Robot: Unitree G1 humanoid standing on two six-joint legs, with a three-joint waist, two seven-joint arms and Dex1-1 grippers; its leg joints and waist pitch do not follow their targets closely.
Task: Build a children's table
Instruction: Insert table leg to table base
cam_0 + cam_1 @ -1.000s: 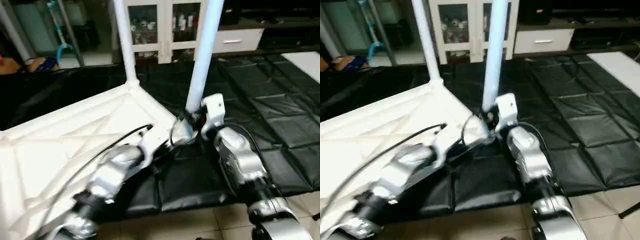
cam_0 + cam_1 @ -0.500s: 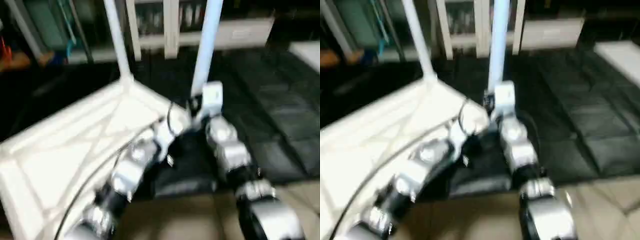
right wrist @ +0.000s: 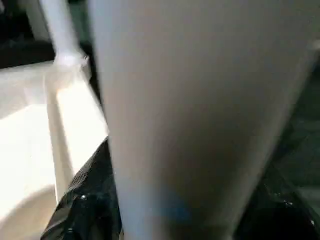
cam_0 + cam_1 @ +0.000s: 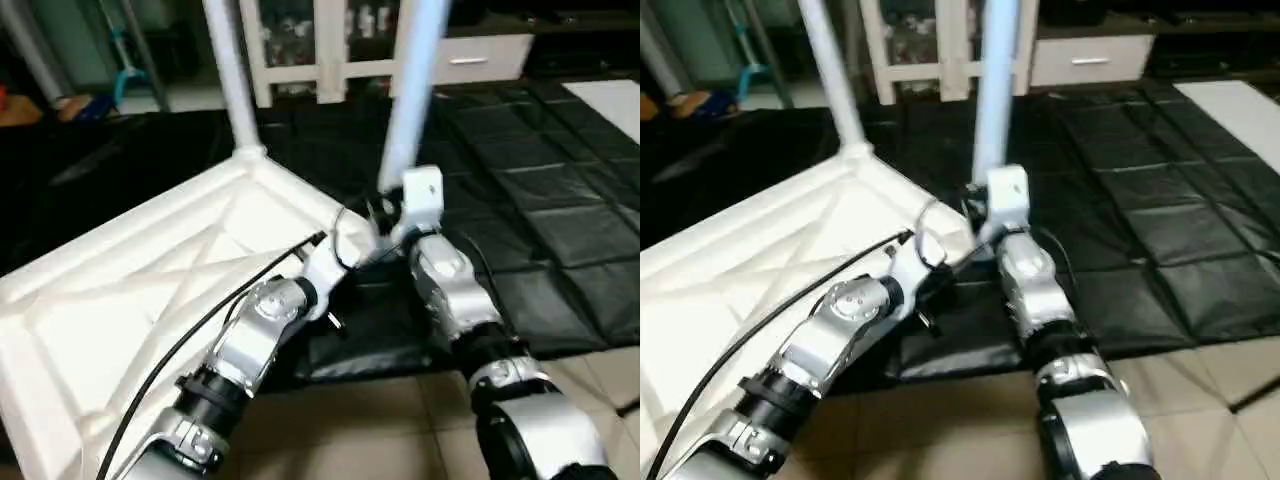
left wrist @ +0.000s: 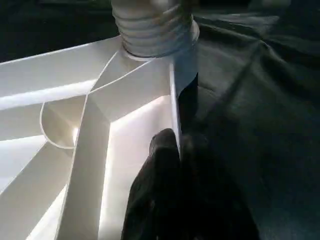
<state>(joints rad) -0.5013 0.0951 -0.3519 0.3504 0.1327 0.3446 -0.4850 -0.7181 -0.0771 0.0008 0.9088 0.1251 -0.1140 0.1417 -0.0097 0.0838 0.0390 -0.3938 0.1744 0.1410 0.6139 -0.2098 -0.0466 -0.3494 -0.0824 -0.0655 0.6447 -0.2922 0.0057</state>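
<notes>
I see the white plastic square tabletop (image 4: 150, 290) lying upside down on the black padded floor mats (image 4: 560, 200), so its ribbed underside faces up, with raised walls crossing in diagonals and a low rim all around. Two long white tapered tubular legs stand up from its corners. The far leg (image 4: 228, 70) rises from the corner well beyond my left end effector. The near leg (image 4: 412, 90) stands at the corner just ahead of both end effectors and looks a little bluish in the light.

My left end effector (image 5: 180, 150) has its two black fingers pressed together on the thin rim wall of the tabletop, one finger on each side of it. Directly ahead of these fingers, in the left wrist view, I see the round corner socket (image 5: 152, 30) with a ridged collar where the near leg goes in.

My right end effector (image 4: 392, 218) is at the lower part of the near leg, very close to the socket. In the right wrist view the leg fills the space between its fingers, with a dark finger (image 3: 80, 210) beside it. I cannot tell if the fingers really clamp the leg or only stand around it.

Behind the table there is a white cabinet with glass doors (image 4: 320, 40), and the pale tiled floor (image 4: 400, 420) lies under my forearms.
</notes>
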